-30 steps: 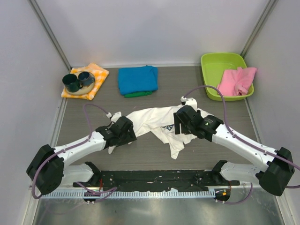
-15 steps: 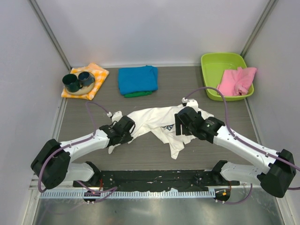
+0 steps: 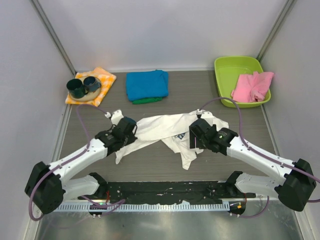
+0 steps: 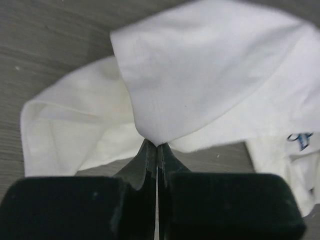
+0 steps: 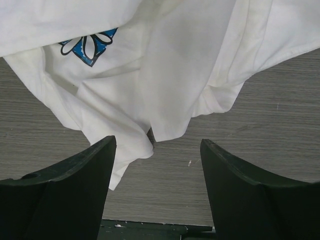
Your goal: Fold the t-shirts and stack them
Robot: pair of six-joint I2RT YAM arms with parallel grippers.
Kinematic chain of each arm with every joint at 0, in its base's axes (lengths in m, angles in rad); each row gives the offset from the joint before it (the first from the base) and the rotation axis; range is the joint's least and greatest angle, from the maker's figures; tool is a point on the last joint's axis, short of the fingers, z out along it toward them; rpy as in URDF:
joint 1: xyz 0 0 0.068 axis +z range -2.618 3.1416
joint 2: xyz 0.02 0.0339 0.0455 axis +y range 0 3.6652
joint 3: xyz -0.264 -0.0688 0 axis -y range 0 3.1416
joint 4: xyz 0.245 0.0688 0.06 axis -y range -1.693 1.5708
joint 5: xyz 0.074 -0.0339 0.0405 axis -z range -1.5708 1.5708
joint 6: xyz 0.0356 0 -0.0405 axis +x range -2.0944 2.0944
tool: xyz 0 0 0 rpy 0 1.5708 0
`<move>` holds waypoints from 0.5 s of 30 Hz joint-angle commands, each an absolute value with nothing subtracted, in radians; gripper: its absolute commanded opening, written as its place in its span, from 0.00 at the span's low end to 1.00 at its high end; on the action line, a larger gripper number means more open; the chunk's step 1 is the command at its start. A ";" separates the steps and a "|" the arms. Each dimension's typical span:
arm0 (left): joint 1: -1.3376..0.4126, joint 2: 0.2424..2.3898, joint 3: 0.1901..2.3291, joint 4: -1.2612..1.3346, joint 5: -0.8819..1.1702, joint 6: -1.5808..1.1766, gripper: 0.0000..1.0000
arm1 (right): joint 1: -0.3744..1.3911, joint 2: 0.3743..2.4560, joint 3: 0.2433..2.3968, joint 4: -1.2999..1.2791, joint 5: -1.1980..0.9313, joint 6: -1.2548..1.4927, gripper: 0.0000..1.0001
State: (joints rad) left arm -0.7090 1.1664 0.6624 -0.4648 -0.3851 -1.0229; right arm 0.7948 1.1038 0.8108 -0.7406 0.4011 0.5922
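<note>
The white t-shirt [image 3: 165, 127] with a blue daisy print lies crumpled mid-table. My left gripper [image 3: 124, 132] is at its left end. In the left wrist view that gripper [image 4: 154, 145] is shut, pinching a fold of the white t-shirt [image 4: 200, 75] at its tips. My right gripper [image 3: 198, 136] hovers over the shirt's right part. In the right wrist view it [image 5: 157, 140] stands open above the shirt's hem [image 5: 175, 65], with nothing between its fingers. A folded blue t-shirt [image 3: 146, 84] lies on a green one [image 3: 148, 100] at the back.
A lime tray [image 3: 225, 75] holding a pink cloth [image 3: 254, 86] stands at the back right. An orange checked cloth [image 3: 102, 77] with two dark cups [image 3: 83, 86] lies at the back left. A black rail [image 3: 165, 190] runs along the near edge.
My left gripper has shut on the white shirt's left edge and shifted back and left, drawing the fabric with it. The right gripper has moved slightly nearer and stayed open.
</note>
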 commanded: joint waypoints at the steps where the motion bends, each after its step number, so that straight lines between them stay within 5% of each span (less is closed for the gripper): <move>1: -0.595 1.063 0.767 -0.540 -0.456 -0.934 0.00 | 0.798 1.080 0.779 -0.747 0.420 0.672 0.73; 15: -0.482 1.060 0.759 -0.528 -0.448 -0.897 0.00 | 0.799 1.126 0.641 -0.647 0.393 0.771 0.62</move>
